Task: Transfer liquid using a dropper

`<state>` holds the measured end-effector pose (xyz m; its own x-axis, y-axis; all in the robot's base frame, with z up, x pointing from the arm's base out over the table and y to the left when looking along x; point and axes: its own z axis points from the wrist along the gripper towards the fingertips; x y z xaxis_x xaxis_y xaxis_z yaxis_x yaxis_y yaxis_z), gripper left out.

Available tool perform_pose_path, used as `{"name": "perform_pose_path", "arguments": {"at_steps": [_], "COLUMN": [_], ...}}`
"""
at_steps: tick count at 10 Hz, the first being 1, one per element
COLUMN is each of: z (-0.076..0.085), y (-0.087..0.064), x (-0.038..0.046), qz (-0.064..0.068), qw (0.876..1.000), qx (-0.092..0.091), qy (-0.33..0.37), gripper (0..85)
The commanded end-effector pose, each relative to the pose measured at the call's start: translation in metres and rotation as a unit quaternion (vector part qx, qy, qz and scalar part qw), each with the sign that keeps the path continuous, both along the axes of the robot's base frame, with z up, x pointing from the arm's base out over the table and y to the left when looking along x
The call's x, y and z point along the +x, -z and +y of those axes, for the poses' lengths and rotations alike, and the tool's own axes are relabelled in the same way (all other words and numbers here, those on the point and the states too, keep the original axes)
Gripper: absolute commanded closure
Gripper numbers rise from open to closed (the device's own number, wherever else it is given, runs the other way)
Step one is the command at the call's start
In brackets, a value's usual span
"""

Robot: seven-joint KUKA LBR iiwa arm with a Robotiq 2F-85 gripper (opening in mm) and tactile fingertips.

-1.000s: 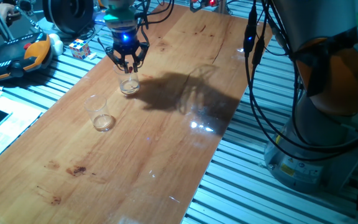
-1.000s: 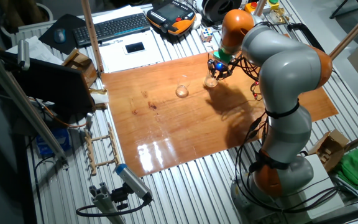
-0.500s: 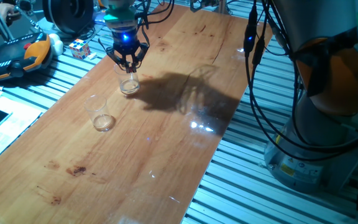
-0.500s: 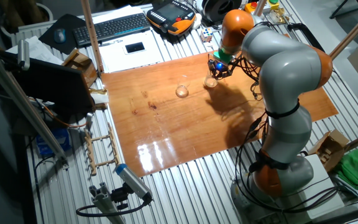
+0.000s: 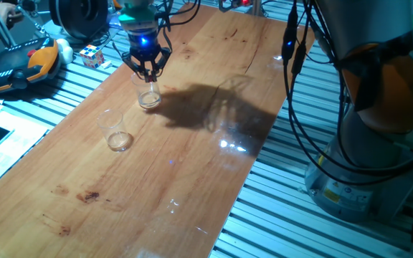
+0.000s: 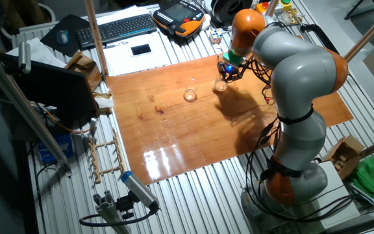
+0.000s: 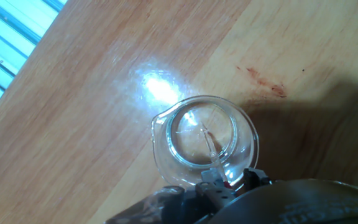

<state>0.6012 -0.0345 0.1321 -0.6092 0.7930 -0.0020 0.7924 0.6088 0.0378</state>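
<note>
Under my hand: the dropper (image 7: 211, 151) hangs tip-down from my gripper (image 5: 147, 71), its clear tube reaching into the glass (image 7: 204, 140) straight below.
Dropper tip: in the hand view it points toward 11 o'clock and ends over the glass's round bottom, a little off centre; I cannot tell whether it touches the bottom.
Dropper bulb: a small red-pink bit shows at the tube's near end, right at my fingertips, at the 6 o'clock edge of the glass rim.
Gripper: my fingers are drawn in narrow and pinch the dropper at its top; nothing else touches them.
Gripper height: in one fixed view my fingertips sit just above the glass (image 5: 148, 96) rim, not inside it.
Liquid: I cannot make out any layer in this glass; bright glare lies on its bottom.
Glass spout: a small pouring lip juts from the rim at about 9 o'clock in the hand view.
Other glass: 1 more clear glass (image 5: 115, 132) stands apart from mine on the wooden table (image 5: 192, 165), toward 7 o'clock of it in one fixed view.
Other fixed view: my gripper (image 6: 228, 69) stands over the glass (image 6: 220, 85), with the second glass (image 6: 190, 95) near it at 8 o'clock.
</note>
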Motion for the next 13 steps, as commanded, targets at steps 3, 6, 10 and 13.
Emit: {"name": "perform_pose_path", "arguments": {"at_steps": [3,6,10,13], "z": [0.002,0.008,0.014,0.016], "y": [-0.008,-0.022,-0.041,-0.06], "x": [-0.0004,0.0015,0.0037,0.0023], "qz": [-0.002,-0.002,-0.01,-0.018], "qw": [1.0,1.0,1.0,1.0], "qx": [0.003,0.003,-0.003,-0.001], "qy": [0.004,0.007,0.001,-0.004], "gripper": [68.7,69.0,69.3,69.3]}}
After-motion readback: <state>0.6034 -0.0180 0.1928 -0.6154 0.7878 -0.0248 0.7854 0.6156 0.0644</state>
